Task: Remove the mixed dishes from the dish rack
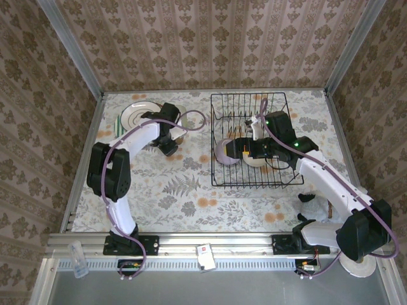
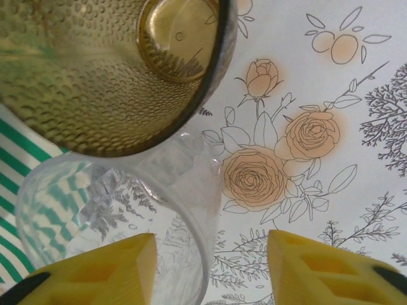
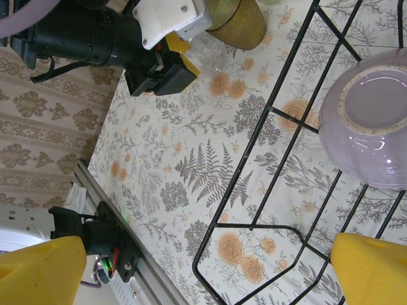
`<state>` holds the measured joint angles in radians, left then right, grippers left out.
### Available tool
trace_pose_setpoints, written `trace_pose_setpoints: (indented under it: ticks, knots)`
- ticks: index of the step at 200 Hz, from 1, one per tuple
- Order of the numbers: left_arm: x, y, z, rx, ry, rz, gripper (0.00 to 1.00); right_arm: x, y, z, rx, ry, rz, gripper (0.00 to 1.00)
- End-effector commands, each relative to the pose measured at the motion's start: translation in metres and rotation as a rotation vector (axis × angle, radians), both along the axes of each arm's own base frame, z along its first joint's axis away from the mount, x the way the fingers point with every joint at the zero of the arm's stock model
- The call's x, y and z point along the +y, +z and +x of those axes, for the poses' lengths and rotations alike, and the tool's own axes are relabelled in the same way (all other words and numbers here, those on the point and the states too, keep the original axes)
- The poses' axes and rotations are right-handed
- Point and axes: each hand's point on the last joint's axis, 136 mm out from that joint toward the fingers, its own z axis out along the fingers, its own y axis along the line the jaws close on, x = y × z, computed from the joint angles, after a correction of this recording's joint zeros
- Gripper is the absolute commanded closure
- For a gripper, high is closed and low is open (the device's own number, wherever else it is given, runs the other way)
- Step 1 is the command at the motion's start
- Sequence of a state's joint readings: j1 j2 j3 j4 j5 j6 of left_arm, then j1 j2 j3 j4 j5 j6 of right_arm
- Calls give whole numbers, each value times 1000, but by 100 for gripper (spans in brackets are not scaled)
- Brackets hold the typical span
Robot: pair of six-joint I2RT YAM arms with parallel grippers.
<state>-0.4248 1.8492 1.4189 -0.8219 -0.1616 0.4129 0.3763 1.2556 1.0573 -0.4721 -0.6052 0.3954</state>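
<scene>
Two cups are sitting just ahead of the left pincer (image 2: 212, 257), whose jaws are standing parted, clamping nothing: a clear cup (image 2: 114, 203) right at its fingertips and an amber cup (image 2: 108, 70) just beyond, with a green-striped cloth (image 2: 19, 159) to its left on the tabletop (image 2: 331, 76). The right pincer (image 3: 203, 270) is hanging wide open over the dish rack (image 3: 286, 114), the lavender bowl (image 3: 372, 121) lying inside, ahead-right. Bowl is looking glossy, slippery, breakable, fairly light; pinching its rim seems best.
</scene>
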Motion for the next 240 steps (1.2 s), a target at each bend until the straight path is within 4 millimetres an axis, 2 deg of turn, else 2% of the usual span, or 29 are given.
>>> trace_pose_setpoints:
  ticks: [1,3,10,15,25,27,30,32,62,94,117,135,160,169,196,200,205,221,233,240]
  knots:
    - [3,33,5,-66,24,0,43,-1,4,-3,-15,-3,-8,0]
    - [3,34,5,-68,26,0,39,-1,4,-3,-15,-3,-8,0]
    - [4,37,5,-76,28,3,33,-2,4,-2,-17,-9,-13,0]
    - [4,39,4,-80,31,2,20,-3,3,-2,-18,-13,-21,0]
    - [4,44,3,-95,35,-6,13,-6,3,-1,-23,-21,-34,0]
    - [4,45,3,-98,36,-8,11,-6,3,-1,-24,-22,-37,0]
    - [4,47,3,-103,37,-10,2,-6,3,-1,-25,-23,-39,0]
    - [5,48,2,-105,38,-11,1,-7,3,-1,-24,-25,-41,0]
    - [8,70,0,-166,55,-17,0,-12,6,2,-48,-44,-73,0]
    - [20,103,-2,-275,83,16,0,-22,4,3,-49,-80,-126,0]
    - [38,138,-1,-405,148,47,0,-32,-1,8,-49,-123,-194,0]
    - [51,173,-5,-548,209,31,0,-44,-5,13,-55,-167,-258,0]
    - [65,221,-13,-780,366,-119,0,-69,-17,22,-42,-259,-404,0]
    - [68,233,-20,-830,428,-206,0,-76,-22,27,-28,-282,-454,1]
    - [40,248,-43,-760,461,-557,0,-91,-40,43,13,-335,-564,5]
    - [32,248,-46,-727,457,-612,0,-92,-39,45,9,-342,-567,5]
    - [21,248,-50,-684,435,-675,0,-94,-49,49,37,-344,-588,5]
    - [-9,241,-60,-549,406,-817,0,-97,-57,60,49,-354,-622,5]
    - [-26,227,-64,-454,405,-880,0,-98,-66,69,61,-354,-648,5]
    - [-44,217,-72,-394,363,-889,0,-101,-69,73,69,-359,-670,5]
